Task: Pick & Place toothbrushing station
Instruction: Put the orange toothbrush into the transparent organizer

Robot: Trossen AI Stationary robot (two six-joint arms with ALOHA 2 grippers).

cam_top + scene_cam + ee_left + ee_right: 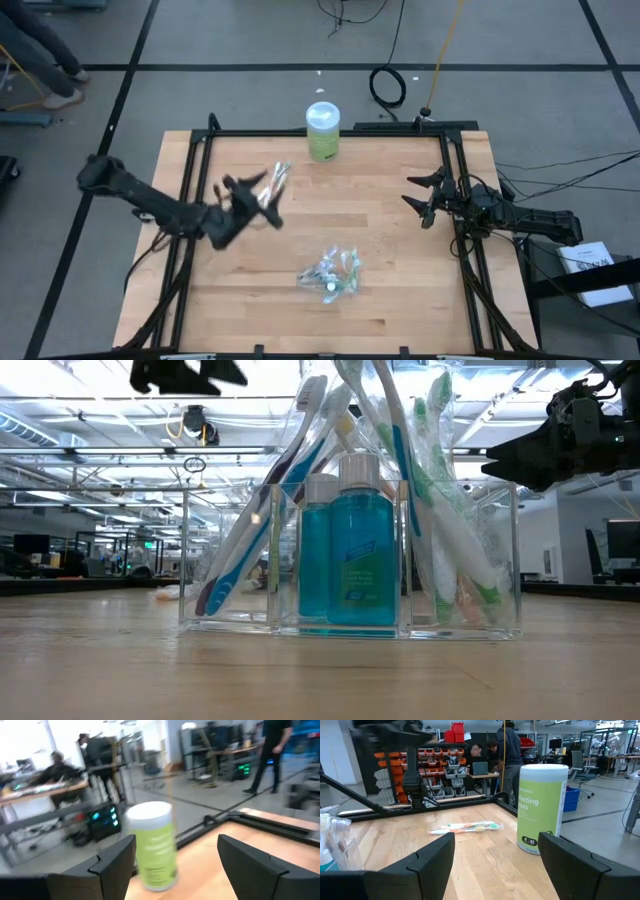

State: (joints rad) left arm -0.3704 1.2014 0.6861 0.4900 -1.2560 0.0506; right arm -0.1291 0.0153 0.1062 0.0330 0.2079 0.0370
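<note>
The toothbrushing station is a clear plastic holder standing on its flat base near the table's middle front. In the low view the station holds several wrapped toothbrushes, which lean in it, and blue bottles. A few loose wrapped toothbrushes lie flat on the table, also seen in the right wrist view. My left gripper hovers open beside them, raised off the table and pointing level at a green canister. My right gripper waits open at the table's right side.
The green wipes canister stands upright at the table's far edge, past the loose toothbrushes. A black frame runs around the tabletop. Bare wood lies between the station and my right gripper. People are in the room beyond.
</note>
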